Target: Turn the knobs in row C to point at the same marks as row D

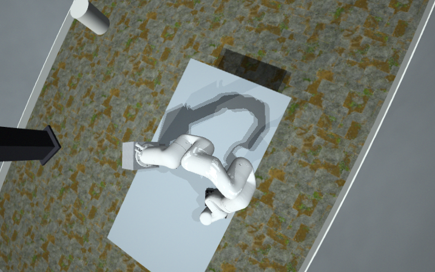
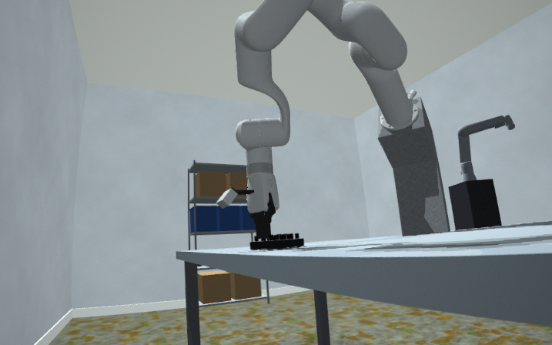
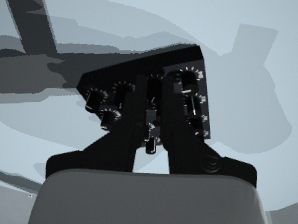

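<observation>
The black knob box (image 3: 142, 67) (image 2: 276, 244) lies flat on the pale table, with the arm over it. In the wrist view its knobs stand in rows, with white marks around them. My gripper (image 3: 154, 89) (image 2: 263, 236) points down among the knobs and is nearly closed. A knob (image 3: 154, 95) stands between its fingertips, and the fingers appear to be shut on it; its name cannot be read. Right of the fingers a knob (image 3: 194, 104) shows a white line. Another knob (image 3: 151, 145) stands nearer the wrist. The fingers hide several knobs, and I cannot tell the pointing of most.
The table (image 1: 158, 209) (image 2: 355, 267) has an edge close to the box. Neighbouring knobs (image 3: 93, 101) (image 3: 108, 120) stand left of the fingers. The arm's pedestal (image 2: 421, 192), a shelf rack (image 2: 218, 232) and a second small arm (image 2: 464, 145) stand farther off. Arm shadows cross the table.
</observation>
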`<action>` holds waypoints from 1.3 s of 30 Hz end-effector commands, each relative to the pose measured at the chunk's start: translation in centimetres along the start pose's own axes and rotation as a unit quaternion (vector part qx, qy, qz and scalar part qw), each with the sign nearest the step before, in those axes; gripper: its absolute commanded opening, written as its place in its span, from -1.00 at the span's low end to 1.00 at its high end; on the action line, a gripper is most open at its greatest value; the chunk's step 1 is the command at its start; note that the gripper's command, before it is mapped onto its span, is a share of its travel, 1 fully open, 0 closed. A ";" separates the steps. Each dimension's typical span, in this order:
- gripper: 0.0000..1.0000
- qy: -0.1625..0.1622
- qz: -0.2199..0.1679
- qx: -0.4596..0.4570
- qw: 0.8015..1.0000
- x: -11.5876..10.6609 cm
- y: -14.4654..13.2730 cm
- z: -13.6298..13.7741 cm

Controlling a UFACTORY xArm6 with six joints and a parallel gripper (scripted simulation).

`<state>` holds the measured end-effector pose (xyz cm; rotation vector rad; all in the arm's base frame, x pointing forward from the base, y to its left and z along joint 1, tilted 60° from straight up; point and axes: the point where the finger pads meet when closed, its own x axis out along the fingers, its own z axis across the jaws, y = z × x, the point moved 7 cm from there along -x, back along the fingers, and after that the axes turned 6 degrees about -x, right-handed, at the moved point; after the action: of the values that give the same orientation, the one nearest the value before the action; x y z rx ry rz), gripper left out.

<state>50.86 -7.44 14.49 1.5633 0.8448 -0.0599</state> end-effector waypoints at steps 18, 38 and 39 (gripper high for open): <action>-0.84 -0.001 0.000 0.068 0.998 -0.1 0.0 0.0; -0.84 -0.001 0.001 0.283 0.959 -0.1 0.0 0.0; -0.84 -0.001 0.001 0.296 0.955 -0.1 0.0 0.0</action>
<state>50.81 -7.41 14.44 2.0137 0.8611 -0.2750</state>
